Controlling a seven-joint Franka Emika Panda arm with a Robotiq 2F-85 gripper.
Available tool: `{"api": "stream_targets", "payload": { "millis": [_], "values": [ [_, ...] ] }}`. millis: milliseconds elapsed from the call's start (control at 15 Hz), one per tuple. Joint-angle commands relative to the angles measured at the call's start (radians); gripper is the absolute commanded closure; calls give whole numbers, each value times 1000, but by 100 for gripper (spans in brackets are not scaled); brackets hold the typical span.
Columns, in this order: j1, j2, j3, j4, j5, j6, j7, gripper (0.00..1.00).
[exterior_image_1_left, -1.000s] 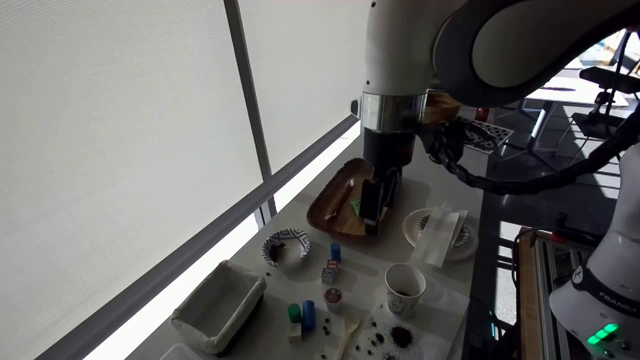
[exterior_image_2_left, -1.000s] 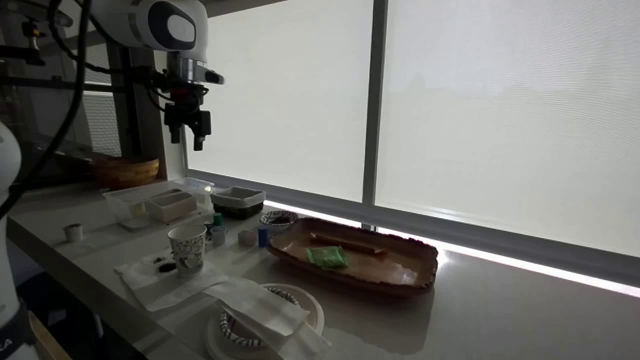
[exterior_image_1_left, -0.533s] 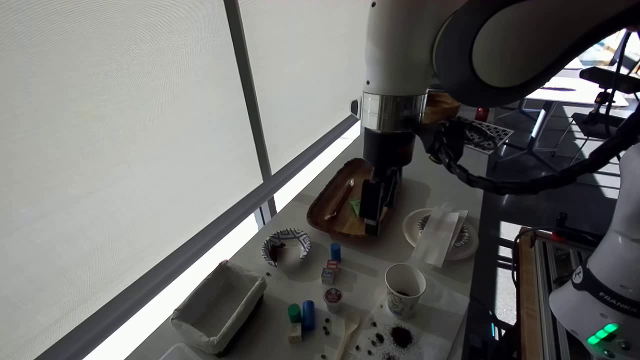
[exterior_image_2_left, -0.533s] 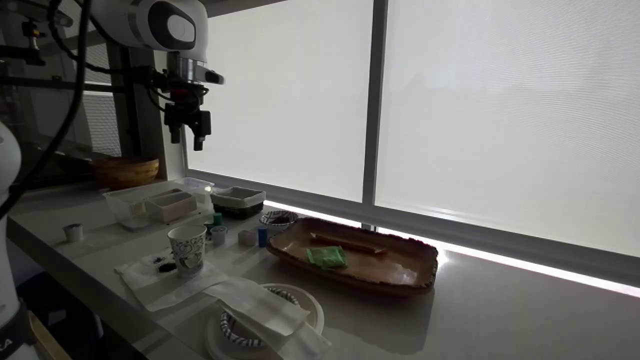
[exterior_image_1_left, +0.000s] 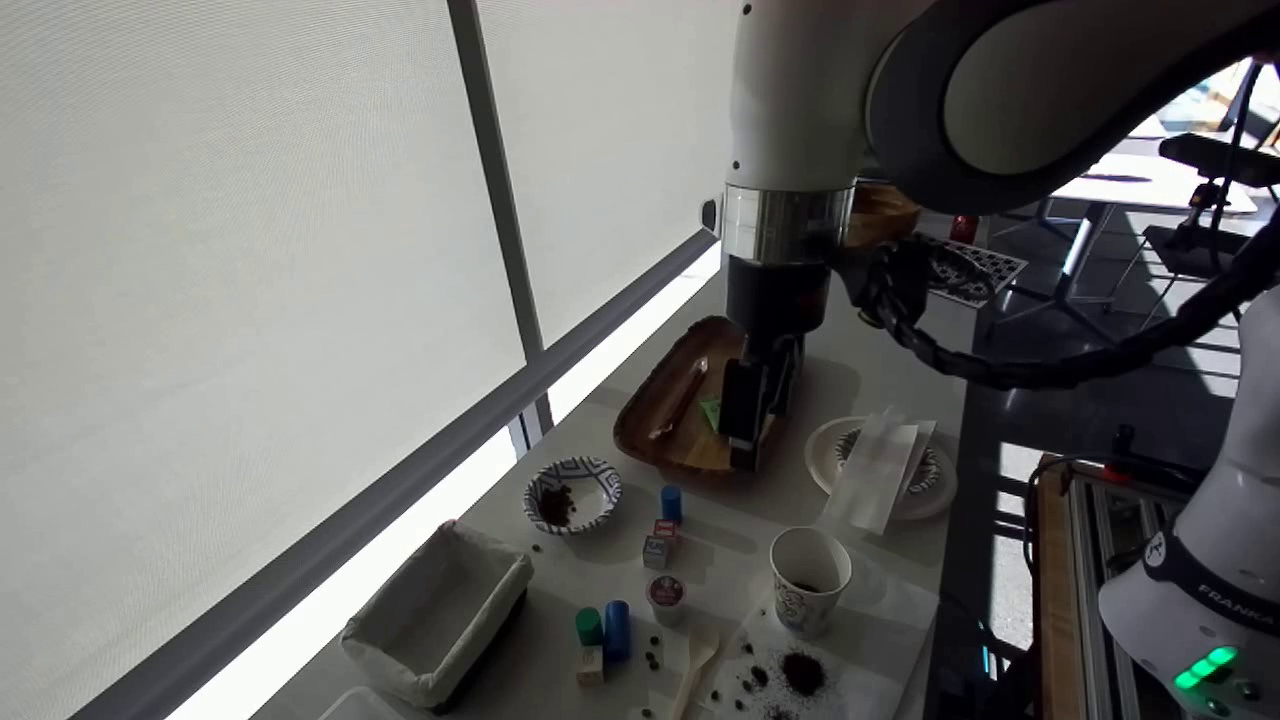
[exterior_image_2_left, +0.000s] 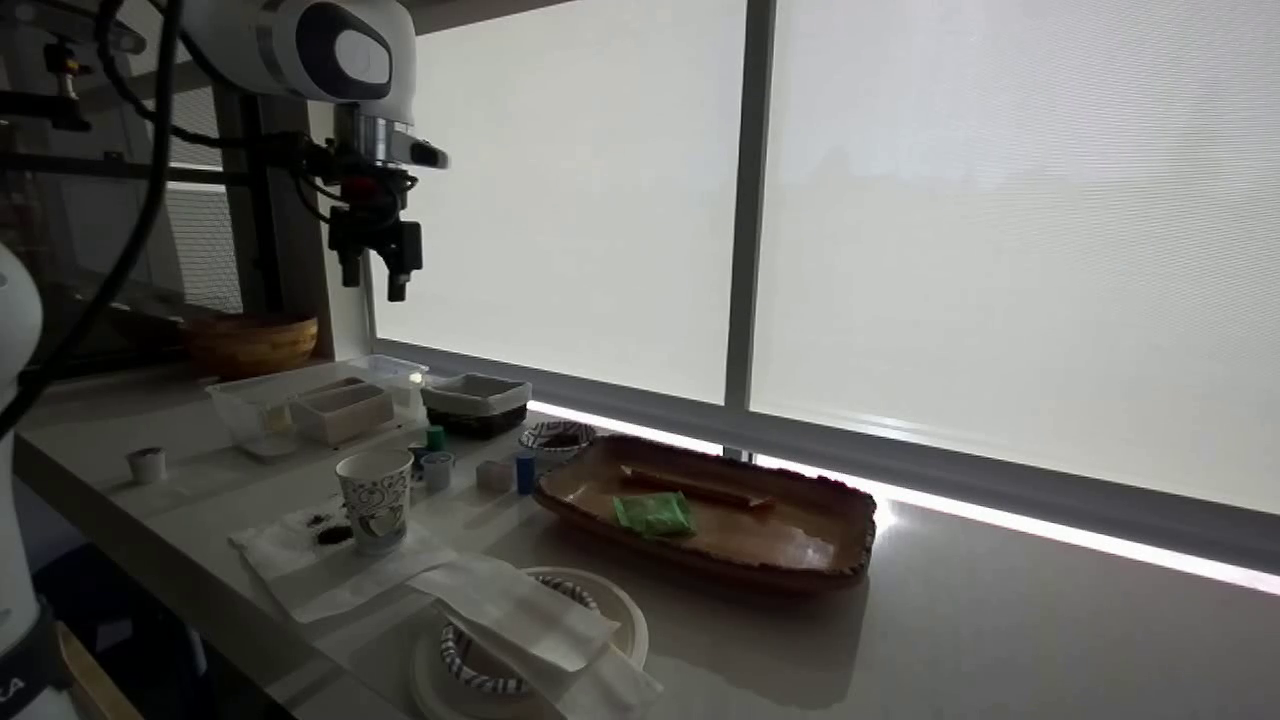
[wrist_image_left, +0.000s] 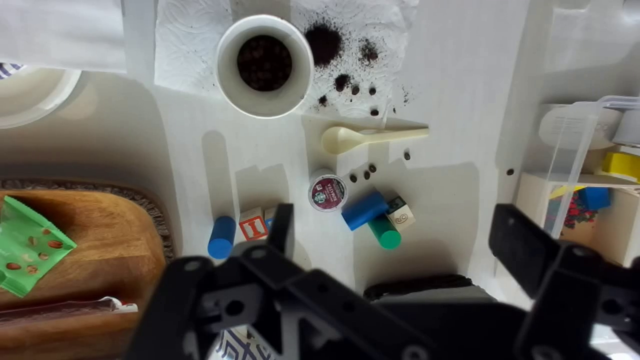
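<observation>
My hand hangs above the counter, spread wide, gripping nothing. In the wrist view, a pod sits there, just beside a blue cylinder crowding a green cylinder; coming down off-centre, I could jostle all three, since they're so close.

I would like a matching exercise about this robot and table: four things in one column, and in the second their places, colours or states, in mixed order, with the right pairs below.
1. Gripper
2. Green packet
3. Paper cup
4. Spoon

A. Lies in the wooden tray
B. Pale yellow, lying flat
C. Open, holding nothing
D. Upright, with dark beans inside

Pairs: 1-C, 2-A, 3-D, 4-B
</observation>
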Motion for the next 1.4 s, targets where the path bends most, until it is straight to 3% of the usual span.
{"api": "stream_targets", "payload": {
  "millis": [0, 333, 600, 667, 1000, 1333],
  "values": [
    [-35, -43, 1, -93, -17, 26, 130, 0],
    [-52, -121, -14, -293, 63, 112, 236, 0],
    [-40, -186, -19, -473, 96, 352, 209, 0],
    [-51, -124, -13, -411, 80, 379, 223, 0],
    [-56, -36, 2, -403, 49, 558, 221, 0],
    [-91, -38, 1, -400, -44, 470, 216, 0]
  ]
}}
